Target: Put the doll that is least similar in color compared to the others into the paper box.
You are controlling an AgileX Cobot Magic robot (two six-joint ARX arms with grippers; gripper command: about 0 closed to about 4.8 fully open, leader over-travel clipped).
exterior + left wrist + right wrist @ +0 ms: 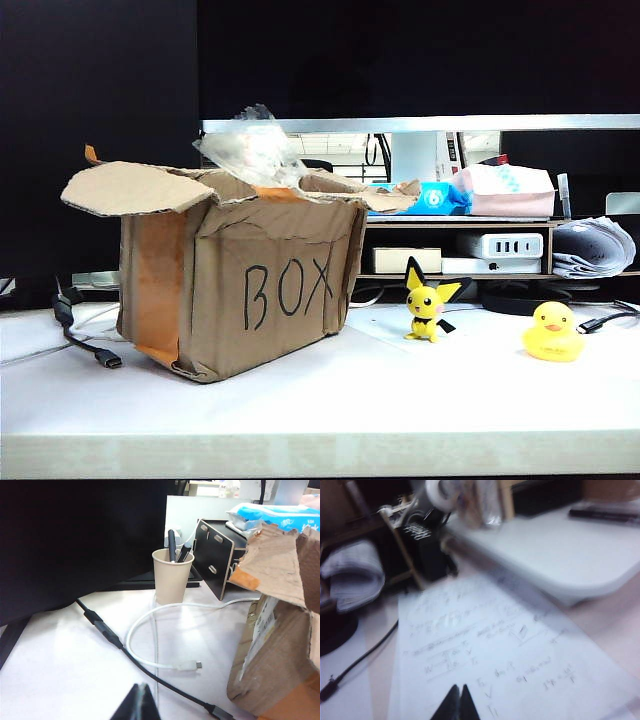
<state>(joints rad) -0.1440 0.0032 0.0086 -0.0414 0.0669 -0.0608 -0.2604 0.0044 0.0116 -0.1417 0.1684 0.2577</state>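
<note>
Both end effectors are clenched and empty: the right end effector (458,702) above a written sheet (510,655), the left end effector (139,704) beside the paper box (280,645). Two yellow dolls show right of the box.

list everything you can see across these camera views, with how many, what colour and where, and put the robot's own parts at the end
paper box: one, brown with orange tape, "BOX" written in black, left of centre on the table, flaps open
plastic bag: one, clear, sticking out of the box top
mouse figurine: one, yellow with black ears, right of the box
rubber duck: one, yellow, far right
white rabbit doll: none visible
paper cup: one, beige, holding dark pens, behind the box
cables: one white, one black, on the table left of the box
handwritten sheet: one, white, under the right hand
left hand: black tips together, shut, over the cables
right hand: black tips together, shut
</note>
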